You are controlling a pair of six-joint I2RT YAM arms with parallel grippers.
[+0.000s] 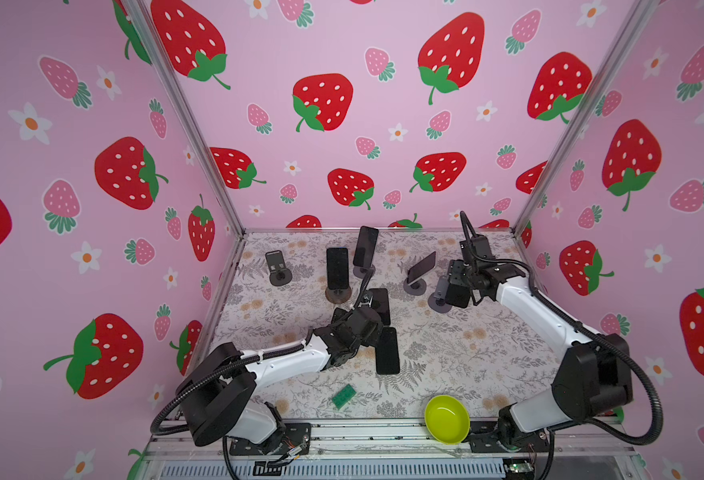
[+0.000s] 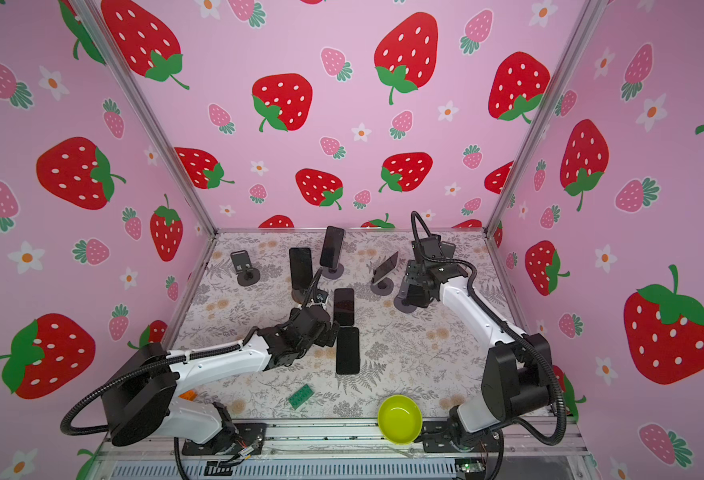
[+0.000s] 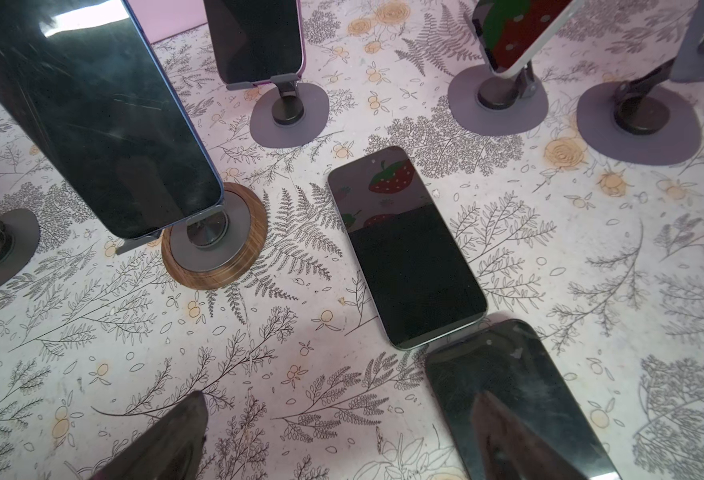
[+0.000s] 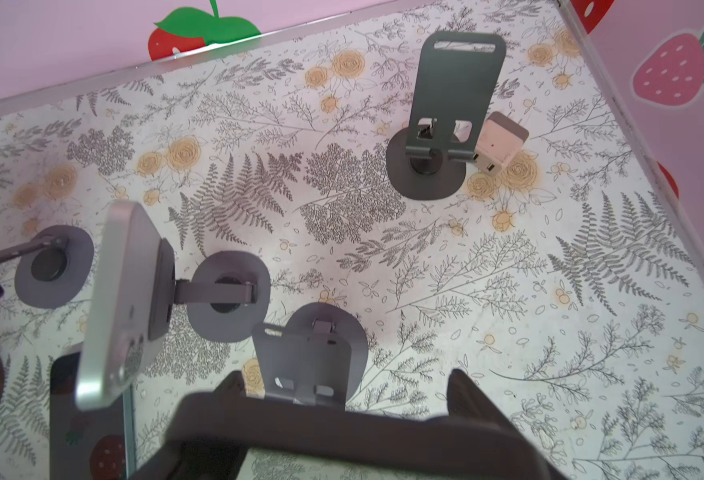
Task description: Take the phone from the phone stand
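Phone in a dark case [image 4: 342,419] is clamped across its width by the right gripper [image 4: 346,390], just in front of the bare grey metal phone stand with a round base [image 4: 300,365]. Whether its edge is free of the stand's lip cannot be told. The step in hand is judged to be the lifting away. The phone should first be raised along the tilted plate and then drawn back from the stand, so that the lip is not caught and the base is not dragged. Near the stand, a silver-white phone on its own holder [image 4: 113,299] leans, and a swing toward it should be avoided. The left gripper [image 3: 340,407], its fingers wide apart, hangs well apart from the stand, over a dark phone lying flat [image 3: 408,257].
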